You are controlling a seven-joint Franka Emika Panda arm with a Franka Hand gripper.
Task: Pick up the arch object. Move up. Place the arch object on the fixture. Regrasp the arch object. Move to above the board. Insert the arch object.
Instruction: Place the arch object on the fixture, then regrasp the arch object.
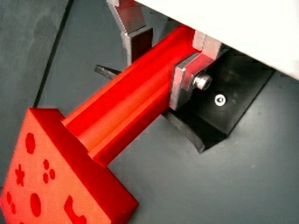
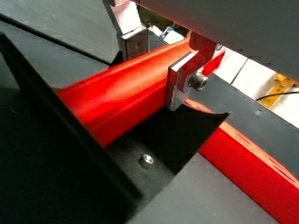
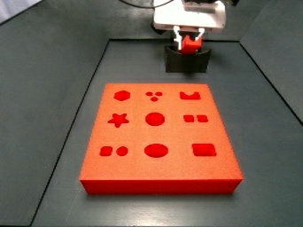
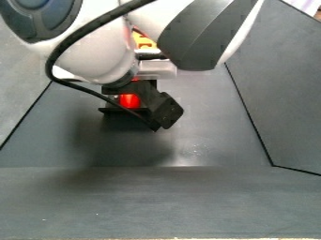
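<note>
My two-finger gripper (image 1: 163, 54) clamped on the long red arch-notched bar (image 1: 128, 96), bar resting on the small dark fixture block (image 3: 187, 60), beyond the flat orange-red holed board (image 3: 160, 136).

Arch object (image 1: 128, 92) smooth glossy red plastic; claw (image 1: 163, 54) fingers (image 1: 184, 77) brushed silver metal; fixture (image 2: 163, 149) matt dark.

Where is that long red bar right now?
The arch object sits between the gripper's fingers, over the dark fixture; in a side view that is at the far end, beyond the board.
</note>
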